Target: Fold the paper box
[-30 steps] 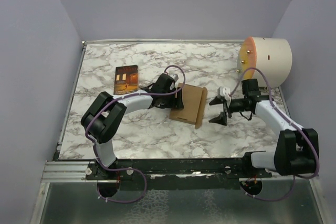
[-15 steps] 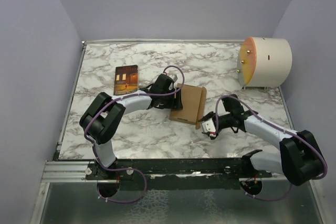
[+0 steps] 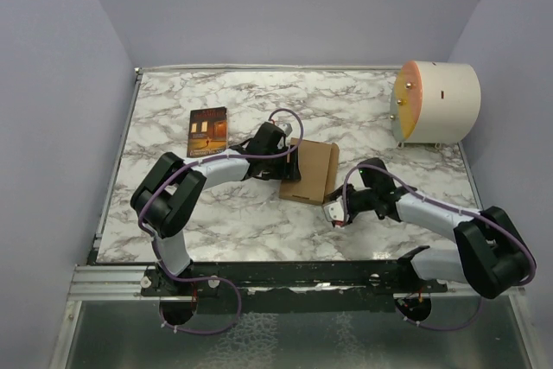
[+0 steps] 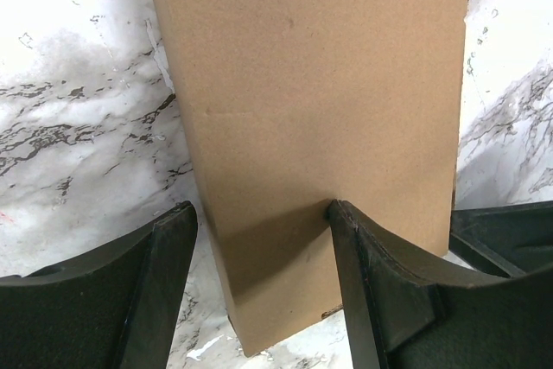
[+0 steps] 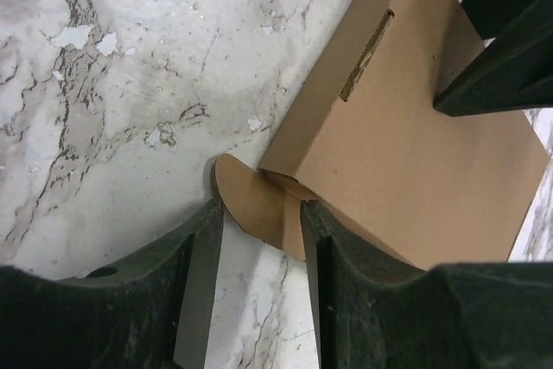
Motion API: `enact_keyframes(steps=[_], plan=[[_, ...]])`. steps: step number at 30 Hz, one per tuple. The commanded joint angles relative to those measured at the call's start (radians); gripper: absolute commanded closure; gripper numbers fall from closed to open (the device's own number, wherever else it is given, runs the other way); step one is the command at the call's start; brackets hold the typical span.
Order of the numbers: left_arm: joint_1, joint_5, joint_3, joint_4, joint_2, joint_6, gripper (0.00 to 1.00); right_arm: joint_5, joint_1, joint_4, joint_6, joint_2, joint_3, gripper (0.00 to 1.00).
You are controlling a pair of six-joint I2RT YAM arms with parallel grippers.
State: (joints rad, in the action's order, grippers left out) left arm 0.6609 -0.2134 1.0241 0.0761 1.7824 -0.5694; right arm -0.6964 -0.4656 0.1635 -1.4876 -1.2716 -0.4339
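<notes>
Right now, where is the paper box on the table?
In the top view the paper box lies near the middle of the table, between the left gripper at its left edge and the right gripper at its near right corner.

Bright, even and diffuse from overhead in the top view; sharp right across the marble table (image 3: 259,222), with faint soft shadows hugging the paper box (image 3: 313,168). Noticeably dimmer along the metal rail (image 3: 112,281) below the table's near edge. From the left wrist, crisp on the cardboard, darkened by a soft shadow between the fingers of the left gripper (image 4: 259,207). From the right wrist, well focused on the marble veins, softer and almost featureless black on the close fingers of the right gripper (image 5: 261,206).
</notes>
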Motion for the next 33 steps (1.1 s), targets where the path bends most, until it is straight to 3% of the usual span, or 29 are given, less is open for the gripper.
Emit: enact_keyframes(steps=[1,4,8,11,17,24,33], plan=[[-0.003,-0.018,-0.016,0.025,-0.029,0.022,0.35,-0.009,0.023,0.064,0.079,0.049,-0.063,0.58],[-0.006,-0.018,-0.008,0.026,-0.031,0.029,0.35,-0.146,0.143,0.136,0.152,0.110,-0.114,0.58],[-0.010,-0.023,0.001,0.030,-0.031,0.038,0.35,-0.212,0.264,0.098,0.430,0.119,-0.199,0.54],[-0.013,-0.024,0.003,0.033,-0.036,0.042,0.35,-0.171,0.309,0.032,0.647,0.082,-0.259,0.44],[-0.017,-0.028,0.001,0.033,-0.046,0.046,0.34,-0.076,0.350,0.015,0.940,-0.102,-0.405,0.43],[-0.019,-0.035,0.004,0.031,-0.043,0.049,0.34,-0.060,0.350,0.050,1.070,-0.321,-0.549,0.53],[-0.019,-0.036,0.013,0.035,-0.038,0.052,0.34,-0.024,0.349,0.134,1.047,-0.547,-0.724,0.55]])
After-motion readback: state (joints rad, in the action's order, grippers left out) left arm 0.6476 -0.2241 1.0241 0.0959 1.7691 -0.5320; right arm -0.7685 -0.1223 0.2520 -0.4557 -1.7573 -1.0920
